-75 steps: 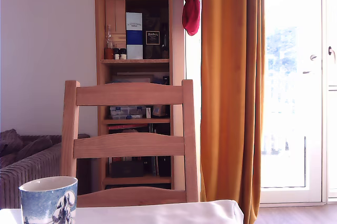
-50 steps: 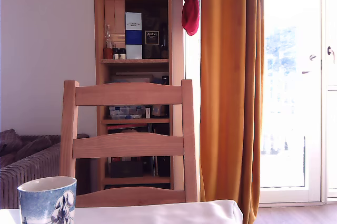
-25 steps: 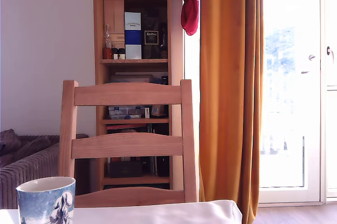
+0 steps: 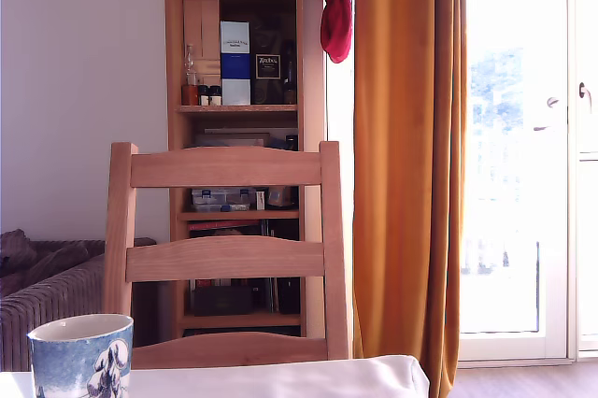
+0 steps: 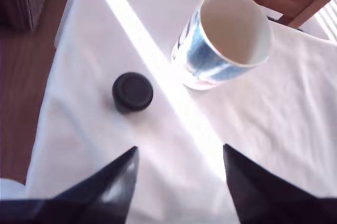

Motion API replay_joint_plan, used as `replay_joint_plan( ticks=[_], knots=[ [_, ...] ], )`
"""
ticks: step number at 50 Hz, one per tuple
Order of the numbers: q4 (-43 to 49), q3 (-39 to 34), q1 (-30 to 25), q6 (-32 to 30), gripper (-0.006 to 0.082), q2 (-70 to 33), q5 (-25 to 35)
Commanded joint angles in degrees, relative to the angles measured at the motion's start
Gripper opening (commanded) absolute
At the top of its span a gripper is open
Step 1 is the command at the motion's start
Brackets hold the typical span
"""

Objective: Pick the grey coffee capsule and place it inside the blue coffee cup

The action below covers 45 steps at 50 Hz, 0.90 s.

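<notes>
In the wrist view the grey coffee capsule (image 5: 132, 92) looks dark and round, standing on the white tablecloth (image 5: 274, 119). The blue coffee cup (image 5: 224, 42), blue and white with a cream inside, stands empty a short way from it. My gripper (image 5: 180, 155) is open above the cloth, its two dark fingers (image 5: 110, 184) apart with nothing between them; the capsule lies just beyond and off to one side of the gap. The exterior view catches only the blue coffee cup (image 4: 82, 356) at its lower left; the capsule and gripper are out of that view.
A wooden chair (image 4: 226, 258) stands just behind the table (image 4: 308, 379). The table edge and dark wooden floor (image 5: 21, 92) run close beside the capsule. Behind are a bookshelf (image 4: 238, 90), an orange curtain (image 4: 406, 155) and a sofa (image 4: 47, 295).
The exterior view has drifted slightly, so the cup, chair and shelf sit a few pixels further left. Nothing else in that view changed.
</notes>
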State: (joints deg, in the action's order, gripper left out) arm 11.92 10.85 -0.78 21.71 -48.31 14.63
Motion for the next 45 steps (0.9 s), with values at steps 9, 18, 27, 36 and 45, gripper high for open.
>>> replay_joint_plan(
  ticks=[9, 18, 27, 36, 45],
  knots=[
    [-0.92, 7.98, -0.28, -4.13, 0.0703, -12.35, -3.15],
    [0.37, 13.38, -0.83, -7.21, 0.0703, -23.37, -3.56],
    [0.57, 18.14, -1.55, -8.98, 0.0703, -32.33, -5.7],
    [2.12, 22.25, -1.7, -11.1, 0.0703, -40.24, -6.34],
    [2.19, 24.46, -2.03, -11.74, 0.0703, -46.53, -7.08]
  ],
)
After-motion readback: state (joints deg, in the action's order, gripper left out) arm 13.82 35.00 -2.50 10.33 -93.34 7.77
